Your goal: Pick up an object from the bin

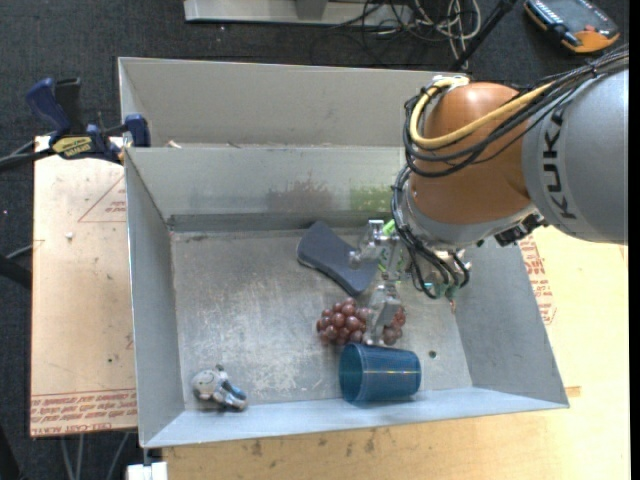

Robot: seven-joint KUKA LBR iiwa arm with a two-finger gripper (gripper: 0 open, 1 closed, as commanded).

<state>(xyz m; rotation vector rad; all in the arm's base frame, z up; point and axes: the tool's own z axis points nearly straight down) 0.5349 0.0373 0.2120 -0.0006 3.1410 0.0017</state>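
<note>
Closest to me, by the front wall of the grey metal bin (150, 298), lies a small toy figure (218, 388), white and blue and bumpy. To its right a blue cup (378, 374) lies on its side, smooth and round, probably plastic. Just behind the cup sits a bunch of dark red grapes (345, 321), little shiny balls stuck together. The gripper (386, 310) is low at the right side of the grapes. I cannot tell if it is open or closed. I think this is the grabbing step. Next it needs a soft squeeze and a straight lift, because round balls can slip. Farther back lies a flat grey piece (328, 251), dull and a bit bent.
</note>
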